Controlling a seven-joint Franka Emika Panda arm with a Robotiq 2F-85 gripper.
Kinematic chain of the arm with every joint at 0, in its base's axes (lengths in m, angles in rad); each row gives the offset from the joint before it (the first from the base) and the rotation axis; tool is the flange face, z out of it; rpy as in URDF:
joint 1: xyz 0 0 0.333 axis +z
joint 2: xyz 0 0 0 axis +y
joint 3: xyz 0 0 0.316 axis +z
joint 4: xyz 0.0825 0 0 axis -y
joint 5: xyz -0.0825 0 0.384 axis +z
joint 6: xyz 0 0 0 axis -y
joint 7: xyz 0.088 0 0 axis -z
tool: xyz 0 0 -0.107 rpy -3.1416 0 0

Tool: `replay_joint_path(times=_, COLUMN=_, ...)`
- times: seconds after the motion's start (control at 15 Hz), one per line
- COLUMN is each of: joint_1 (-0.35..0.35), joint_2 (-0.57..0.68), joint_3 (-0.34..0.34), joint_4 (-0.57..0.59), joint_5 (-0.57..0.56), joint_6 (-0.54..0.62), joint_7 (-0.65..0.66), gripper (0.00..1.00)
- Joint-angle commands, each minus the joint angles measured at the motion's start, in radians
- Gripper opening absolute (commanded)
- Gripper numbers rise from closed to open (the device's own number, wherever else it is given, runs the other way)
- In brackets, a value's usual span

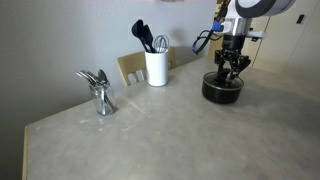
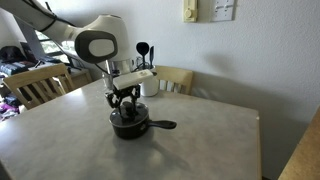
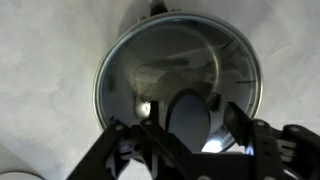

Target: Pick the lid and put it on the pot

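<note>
The black pot (image 1: 222,92) stands on the table, its long handle pointing sideways in an exterior view (image 2: 163,125). The glass lid (image 3: 180,55) with its silver rim lies flat on the pot and covers it. My gripper (image 1: 232,68) hangs straight above the lid in both exterior views (image 2: 126,100). In the wrist view my gripper's (image 3: 195,125) fingers stand apart on either side of the dark centre knob (image 3: 190,118). They look open and do not press on it. The pot's inside is hidden under the lid.
A white utensil holder (image 1: 156,68) with dark utensils stands at the table's back, also seen in an exterior view (image 2: 148,85). A metal holder with spoons (image 1: 98,95) stands apart from it. Wooden chairs (image 2: 35,85) (image 1: 130,68) stand by the table edges.
</note>
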Motion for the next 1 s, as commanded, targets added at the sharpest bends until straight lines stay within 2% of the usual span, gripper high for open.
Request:
replay_joint_path(times=0.0, joint_1=0.013, joint_2=-0.064, joint_3=-0.011, joint_4=-0.031, joint_5=-0.056, joint_6=-0.051, joint_7=0.006, gripper=0.98)
replay_joint_path(times=0.53, joint_1=0.028, joint_2=-0.176, joint_3=-0.033, joint_4=-0.044, joint_5=-0.187, joint_6=-0.121, joint_7=0.029, gripper=1.0)
replay_joint_path(times=0.67, joint_1=0.029, joint_2=-0.147, joint_3=-0.028, joint_4=-0.01, joint_5=-0.162, joint_6=-0.124, joint_7=0.028, gripper=1.0)
replay_joint_path(times=0.93, joint_1=0.028, joint_2=-0.157, joint_3=-0.035, joint_4=-0.016, joint_5=-0.163, joint_6=-0.134, joint_7=0.022, gripper=1.0)
